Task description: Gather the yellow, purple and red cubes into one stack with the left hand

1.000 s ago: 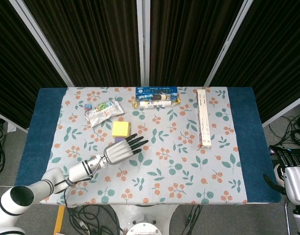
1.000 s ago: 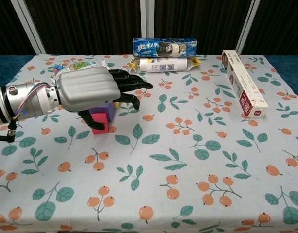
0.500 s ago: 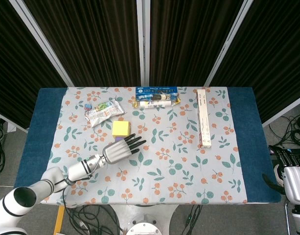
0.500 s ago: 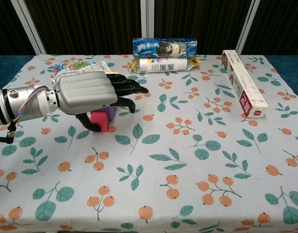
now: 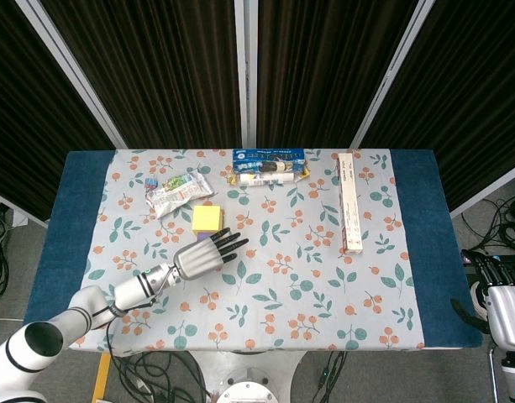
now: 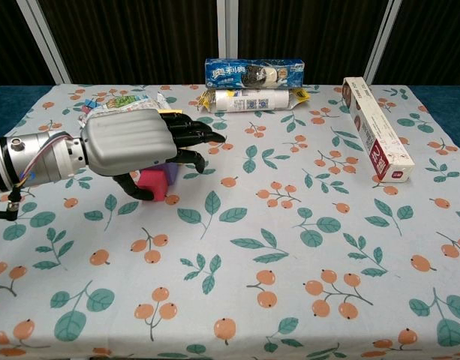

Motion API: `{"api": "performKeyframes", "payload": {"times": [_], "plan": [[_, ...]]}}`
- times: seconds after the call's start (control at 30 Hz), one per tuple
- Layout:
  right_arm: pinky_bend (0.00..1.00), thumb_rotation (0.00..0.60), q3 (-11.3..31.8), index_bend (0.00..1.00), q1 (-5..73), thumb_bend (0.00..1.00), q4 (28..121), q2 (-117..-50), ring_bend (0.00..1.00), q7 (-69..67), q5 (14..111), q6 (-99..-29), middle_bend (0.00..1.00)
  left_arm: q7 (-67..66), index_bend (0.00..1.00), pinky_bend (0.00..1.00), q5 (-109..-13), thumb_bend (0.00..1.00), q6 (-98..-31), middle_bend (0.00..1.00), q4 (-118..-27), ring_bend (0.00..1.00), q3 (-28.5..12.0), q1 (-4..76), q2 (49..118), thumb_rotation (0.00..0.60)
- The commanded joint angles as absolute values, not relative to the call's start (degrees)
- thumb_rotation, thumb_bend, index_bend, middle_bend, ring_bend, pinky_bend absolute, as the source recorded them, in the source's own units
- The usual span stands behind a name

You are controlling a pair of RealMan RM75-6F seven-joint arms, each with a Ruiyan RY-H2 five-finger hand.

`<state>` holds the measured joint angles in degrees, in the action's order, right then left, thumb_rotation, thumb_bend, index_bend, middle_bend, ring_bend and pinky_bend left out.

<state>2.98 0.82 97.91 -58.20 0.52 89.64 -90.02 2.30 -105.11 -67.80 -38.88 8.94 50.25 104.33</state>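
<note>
Beside the yellow cube (image 5: pixel 207 220), the left hand (image 6: pixel 136 142) is lowered further onto the red cube (image 6: pixel 152 186) and purple cube (image 6: pixel 169 171) — thumb against the red one, seemingly nudging it up to the purple one — though whether it is actually held cannot be told.

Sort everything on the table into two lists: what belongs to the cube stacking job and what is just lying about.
Job:
yellow cube
purple cube
red cube
left hand

Lying about:
blue cookie pack
white tube
long box
snack bag
</note>
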Motion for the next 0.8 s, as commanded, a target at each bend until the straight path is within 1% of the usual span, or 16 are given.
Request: {"api": "performKeyframes", "payload": {"times": [0.03, 0.23, 0.43, 0.57, 0.67, 0.73, 0.8], "plan": [[0.27, 0.6, 2.96, 0.13, 0.76, 0.13, 97.91, -58.21, 0.17, 0.54, 89.71, -90.1, 0.17, 2.48, 0.34, 0.15, -105.05, 0.09, -67.7, 0.04, -38.85, 0.05, 8.99, 50.24, 104.31, 0.6], [0.27, 0.6, 2.95, 0.13, 0.64, 0.13, 97.96, -58.11, 0.17, 0.47, 89.87, -90.34, 0.17, 2.89, 0.34, 0.15, -105.02, 0.09, -68.63, 0.04, -39.92, 0.05, 9.12, 49.82, 103.7, 0.6], [0.27, 0.6, 2.87, 0.13, 0.45, 0.13, 97.4, -58.21, 0.17, -0.67, 89.97, -90.56, 0.17, 6.46, 0.34, 0.15, -103.34, 0.09, -71.79, 0.05, -46.56, 0.05, 8.02, 48.09, 100.23, 0.6], [0.27, 0.6, 2.64, 0.13, 0.41, 0.14, 96.68, -58.26, 0.17, -2.21, 89.72, -90.07, 0.17, 7.02, 0.34, 0.15, -98.13, 0.09, -75.76, 0.05, -55.38, 0.05, 4.18, 44.39, 95.49, 0.6], [0.27, 0.6, 2.13, 0.13, 0.84, 0.14, 96.24, -57.9, 0.17, -4.02, 89.76, -88.55, 0.18, 6.59, 0.31, 0.15, -91.1, 0.09, -75.55, 0.05, -64.41, 0.06, 0.89, 40.85, 90.42, 0.6], [0.27, 0.6, 1.96, 0.13, 1.19, 0.14, 95.69, -57.71, 0.17, -5.32, 89.82, -87.72, 0.18, 5.81, 0.28, 0.15, -86.41, 0.09, -75.24, 0.05, -70.24, 0.06, -0.59, 38.3, 87.04, 0.6], [0.26, 0.6, 1.85, 0.12, 1.65, 0.14, 94.76, -57.41, 0.14, -7.16, 89.73, -86.69, 0.17, 4.69, 0.26, 0.15, -81.08, 0.09, -75.76, 0.05, -75.5, 0.06, -2.2, 35.15, 83.78, 0.6]]}}
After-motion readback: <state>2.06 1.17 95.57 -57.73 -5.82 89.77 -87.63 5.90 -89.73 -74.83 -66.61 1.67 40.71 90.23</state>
